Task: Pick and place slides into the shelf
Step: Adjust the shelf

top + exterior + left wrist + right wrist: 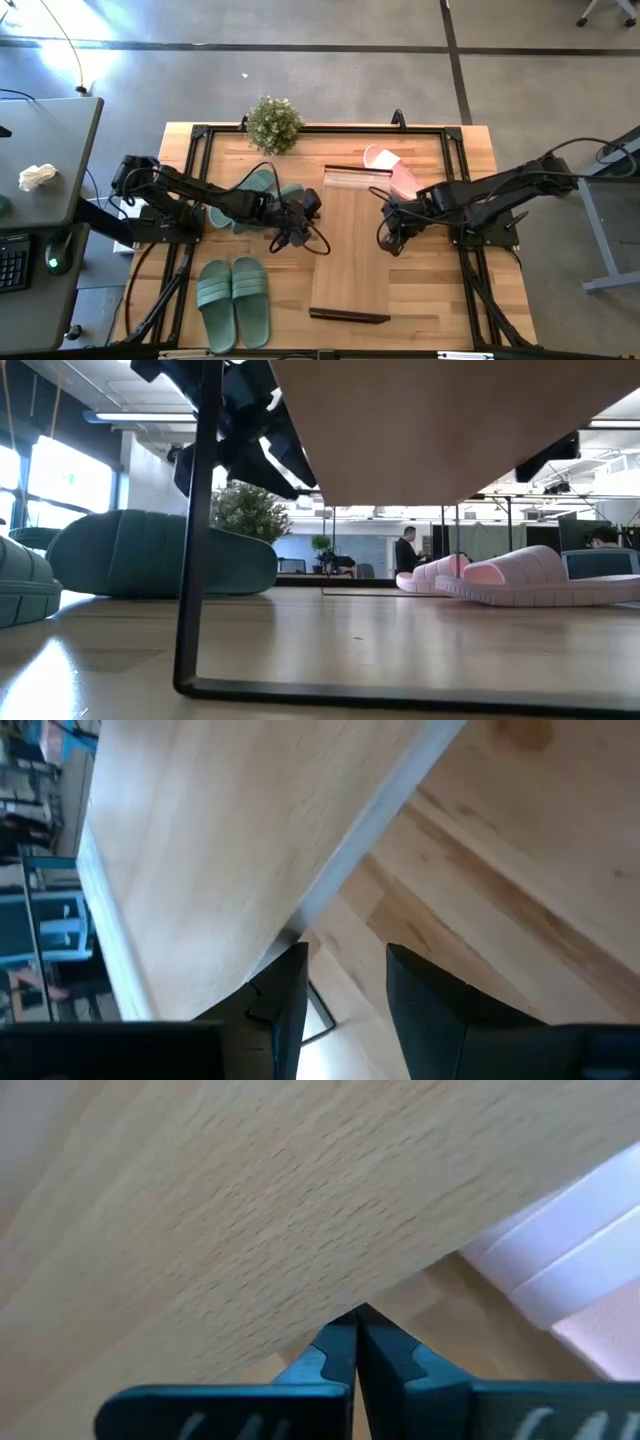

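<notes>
The shelf point(350, 240) stands in the middle of the table, its long plank top running from near to far. My left gripper point(300, 228) is at the shelf's left edge, open, with nothing between its fingers point(345, 955). My right gripper point(390, 232) is shut, pointing down at the plank's right edge point(357, 1320). One green pair of slides point(235, 300) lies soles down near the front left. Another green pair point(262, 192) lies under my left arm. The pink slides point(392, 172) lie at the shelf's far right corner, also in the low view point(530, 580). My left gripper has one fingertip point(295, 960) right at the edge of the shelf's plank top point(330, 890); I cannot tell whether it touches. My right gripper's shut fingertips point(345, 1335) stand at the plank's right edge point(300, 1280), coming from above; I cannot tell whether they touch.
A potted plant point(273, 123) stands at the table's far edge. A black metal frame point(195, 180) runs around the tabletop. The shelf's dark leg point(195, 560) stands in front of the low camera. A person point(406, 550) is far off in the room.
</notes>
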Action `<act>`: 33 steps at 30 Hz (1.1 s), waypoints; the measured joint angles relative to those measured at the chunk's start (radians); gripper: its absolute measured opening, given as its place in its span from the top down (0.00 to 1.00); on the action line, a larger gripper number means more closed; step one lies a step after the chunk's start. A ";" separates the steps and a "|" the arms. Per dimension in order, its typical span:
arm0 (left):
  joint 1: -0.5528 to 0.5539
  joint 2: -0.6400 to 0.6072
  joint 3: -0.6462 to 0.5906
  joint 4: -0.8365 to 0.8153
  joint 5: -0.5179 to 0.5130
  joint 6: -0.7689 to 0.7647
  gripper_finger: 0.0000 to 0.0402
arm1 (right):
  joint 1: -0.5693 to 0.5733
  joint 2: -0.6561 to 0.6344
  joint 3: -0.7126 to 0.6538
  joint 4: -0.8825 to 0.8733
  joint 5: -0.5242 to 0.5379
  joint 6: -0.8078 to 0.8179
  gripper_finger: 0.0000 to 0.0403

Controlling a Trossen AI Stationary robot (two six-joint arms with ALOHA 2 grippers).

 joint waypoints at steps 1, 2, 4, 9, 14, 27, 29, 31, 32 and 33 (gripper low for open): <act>0.000 -0.005 0.000 -0.013 -0.004 -0.001 0.70 | -0.011 0.000 0.000 0.000 0.000 -0.005 1.00; 0.000 -0.011 0.000 -0.032 -0.006 -0.004 0.70 | -0.020 0.000 0.000 -0.002 0.000 -0.007 1.00; 0.000 -0.020 0.001 -0.050 -0.011 -0.009 0.70 | -0.039 -0.001 0.000 -0.005 -0.006 -0.029 1.00; 0.000 -0.056 0.001 -0.128 -0.016 -0.045 0.70 | -0.080 -0.001 0.000 -0.002 -0.027 -0.083 1.00; 0.000 -0.082 0.001 -0.134 -0.011 -0.049 0.70 | -0.112 0.009 0.000 0.022 -0.054 -0.127 1.00; 0.000 -0.087 0.001 -0.182 0.019 -0.074 0.70 | -0.121 0.099 0.009 0.087 -0.101 -0.167 1.00; 0.000 -0.087 0.001 -0.186 0.028 -0.074 0.70 | -0.121 0.099 0.022 0.075 -0.102 -0.172 1.00; 0.000 -0.087 0.001 -0.186 0.047 -0.075 0.70 | -0.121 0.099 0.034 0.060 -0.101 -0.164 1.00; 0.000 -0.087 0.001 -0.182 0.051 -0.075 0.70 | -0.121 0.099 0.041 0.049 -0.100 -0.159 1.00; 0.000 -0.087 0.001 -0.179 0.052 -0.075 0.70 | -0.121 0.098 0.048 0.039 -0.101 -0.156 1.00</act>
